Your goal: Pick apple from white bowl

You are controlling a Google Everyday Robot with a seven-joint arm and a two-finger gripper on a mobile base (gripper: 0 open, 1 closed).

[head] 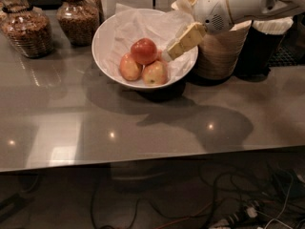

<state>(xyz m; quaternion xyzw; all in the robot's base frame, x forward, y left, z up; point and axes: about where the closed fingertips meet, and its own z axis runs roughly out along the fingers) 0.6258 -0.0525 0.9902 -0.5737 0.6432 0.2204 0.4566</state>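
White bowl (95,46) is seen on the grey table (143,128), lined with crumpled white paper (129,26). The apple (144,50), deep red, is seated in the bowl on top of two paler apples (129,67) — touching both. The gripper (171,54) is held over the bowl's right side, slanted down-left, its tip just beside the apple; contact cannot be told. Whether the gripper is released or clenched cannot be told — nothing is seen grasped. A woven basket (221,54) is noted just right of the bowl, two filled jars (28,30) to the left.
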